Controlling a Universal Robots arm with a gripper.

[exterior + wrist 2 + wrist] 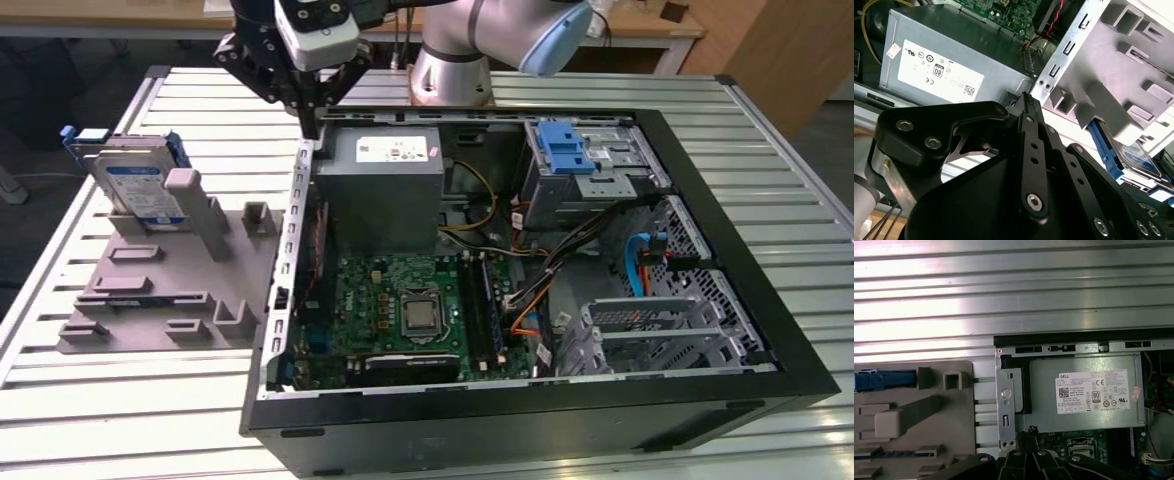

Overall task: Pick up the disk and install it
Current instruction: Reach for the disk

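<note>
so, looking at the gripper (310, 118) hanging high over the back corner of the open computer case (747, 250), right above the case wall next to the grey power supply box (380, 190) with the white sticker. seeing the jaws pinched together to a tip with nothing between them, and getting the same read from the second wrist view, where the gripper (1026, 97) points down past the power supply box (954, 55). not touching anything, as far as can be told. spotting the disk (140, 190) well apart from the gripper, off on the exterior view's left, standing upright on edge in the grey plastic fixture (174, 290) on the slatted metal table (134, 420), outside the case, showing a blue-and-white label and a blue bracket along the edges. catching the disk (1139, 155) in the second wrist view too, tucked behind the fixture (1114, 85). inside the case, got the green motherboard (400, 310) lying just beside the power supply box, plus a blue latch piece (574, 155) on a grey metal cage toward the exterior view's right. in the first wrist view, looking straight down on the power supply box (1084, 390) with the fixture (914, 415) beside the case wall. disk not installed yet.
</note>
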